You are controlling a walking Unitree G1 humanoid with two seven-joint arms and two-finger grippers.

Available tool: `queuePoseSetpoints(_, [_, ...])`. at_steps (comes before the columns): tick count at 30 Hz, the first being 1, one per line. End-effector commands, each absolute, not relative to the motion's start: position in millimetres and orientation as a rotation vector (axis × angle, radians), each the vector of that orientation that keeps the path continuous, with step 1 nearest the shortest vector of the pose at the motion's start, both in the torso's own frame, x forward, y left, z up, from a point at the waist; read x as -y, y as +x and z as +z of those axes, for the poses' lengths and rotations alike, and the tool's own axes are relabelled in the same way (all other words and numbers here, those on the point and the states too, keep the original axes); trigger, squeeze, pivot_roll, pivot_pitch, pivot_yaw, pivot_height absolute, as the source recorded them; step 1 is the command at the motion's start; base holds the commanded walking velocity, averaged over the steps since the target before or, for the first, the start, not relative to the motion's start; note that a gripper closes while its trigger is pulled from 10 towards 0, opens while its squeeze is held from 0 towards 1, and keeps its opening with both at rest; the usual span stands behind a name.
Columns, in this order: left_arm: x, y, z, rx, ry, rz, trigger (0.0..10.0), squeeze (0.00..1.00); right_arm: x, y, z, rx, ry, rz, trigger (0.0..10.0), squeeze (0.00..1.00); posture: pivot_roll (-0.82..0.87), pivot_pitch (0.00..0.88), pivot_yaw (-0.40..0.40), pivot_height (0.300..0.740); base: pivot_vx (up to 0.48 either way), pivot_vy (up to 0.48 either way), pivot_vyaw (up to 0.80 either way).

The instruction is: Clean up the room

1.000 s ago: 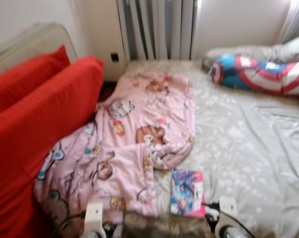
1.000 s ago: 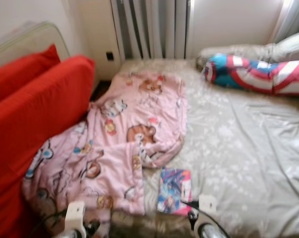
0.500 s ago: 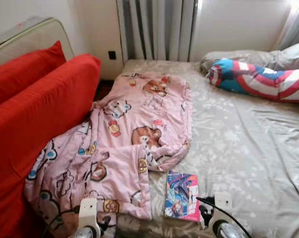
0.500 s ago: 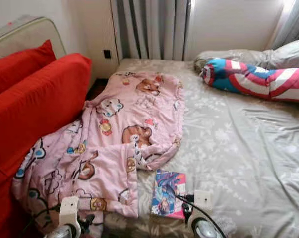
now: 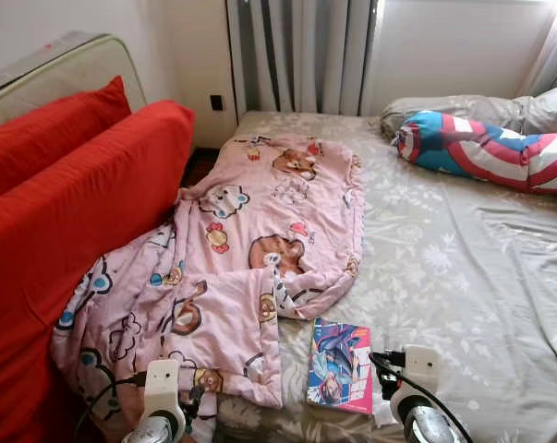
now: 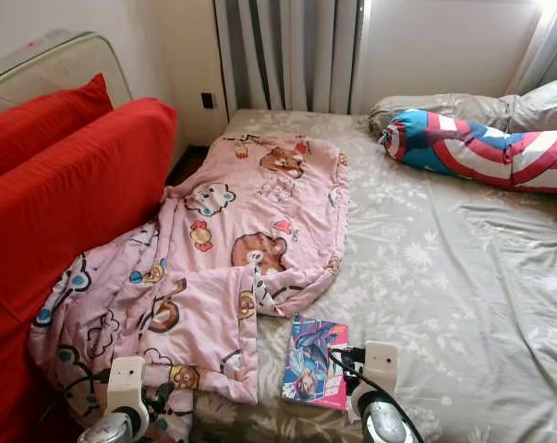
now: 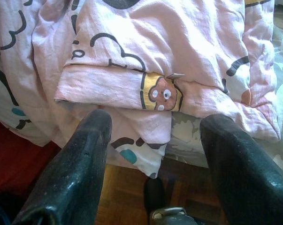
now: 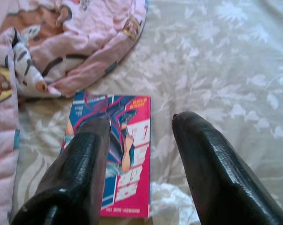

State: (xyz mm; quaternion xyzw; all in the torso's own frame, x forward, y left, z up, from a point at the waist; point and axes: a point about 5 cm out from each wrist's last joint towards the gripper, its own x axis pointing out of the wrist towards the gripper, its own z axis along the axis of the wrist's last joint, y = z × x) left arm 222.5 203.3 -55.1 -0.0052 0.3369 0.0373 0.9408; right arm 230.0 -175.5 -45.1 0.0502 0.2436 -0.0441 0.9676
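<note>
The right gripper (image 8: 136,154), fingers spread, hovers over the book (image 8: 115,154), which seems to lie toward its ten o'clock.

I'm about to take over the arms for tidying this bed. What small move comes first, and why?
Probably lower the right gripper onto the comic book. Its jaws stand open well above and slightly right of the cover, and the book lies flat and loose on the bed sheet, beside the pink blanket. The left gripper hangs open at the blanket's edge and can wait.
</note>
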Motion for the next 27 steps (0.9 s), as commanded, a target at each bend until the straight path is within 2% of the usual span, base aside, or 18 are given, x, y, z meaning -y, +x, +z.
queuePoseSetpoints(1, [-206.9, 221.6, -54.6, -0.678, -0.012, 0.089, 10.0, 0.0, 174.8, 229.9, -43.6, -0.466, 0.105, -0.101, 10.0, 0.0, 0.04, 0.0, 0.027, 0.74, 0.0, 0.0, 0.0])
queuePoseSetpoints(3, [-206.6, 222.5, -53.1, -0.649, -0.045, 0.101, 10.0, 0.0, 177.5, 236.2, -37.0, -0.414, 0.115, -0.109, 10.0, 0.0, 0.05, 0.0, 0.025, 0.74, 0.0, 0.0, 0.0])
queuePoseSetpoints(5, [-206.6, 224.1, -50.6, -0.613, -0.057, 0.104, 10.0, 0.0, 195.1, 287.1, 17.8, -0.147, 0.078, -0.102, 10.0, 0.0, 0.04, 0.0, 0.027, 0.74, 0.0, 0.0, 0.0])
queuePoseSetpoints(6, [-206.6, 224.1, -50.6, -0.613, -0.057, 0.104, 10.0, 0.0, 195.1, 287.1, 17.8, -0.147, 0.078, -0.102, 10.0, 0.0, 0.04, 0.0, 0.027, 0.74, 0.0, 0.0, 0.0])
queuePoseSetpoints(7, [-205.9, 234.1, -42.3, -0.549, -0.062, 0.097, 10.0, 0.0, 197.0, 295.3, 28.6, -0.102, 0.071, -0.095, 10.0, 0.0, 0.05, 0.0, 0.025, 0.74, 0.0, 0.0, 0.0])
queuePoseSetpoints(10, [-200.7, 310.0, 39.0, -0.126, -0.011, 0.039, 10.0, 0.0, 196.0, 299.2, 33.3, -0.083, 0.067, -0.082, 10.0, 0.0, 0.05, 0.0, 0.028, 0.74, 0.0, 0.0, 0.0])
queuePoseSetpoints(20, [-204.9, 319.1, 61.5, 0.006, 0.003, 0.044, 10.0, 0.0, 198.3, 298.1, 31.8, -0.088, 0.08, -0.085, 10.0, 0.0, 0.03, 0.0, 0.046, 0.74, 0.0, 0.0, 0.0])
queuePoseSetpoints(27, [-207.2, 313.4, 52.3, -0.037, 0.002, 0.038, 10.0, 0.0, 200.0, 294.6, 27.5, -0.11, 0.085, -0.099, 10.0, 0.0, 0.02, 0.0, 0.06, 0.74, 0.0, 0.0, 0.0])
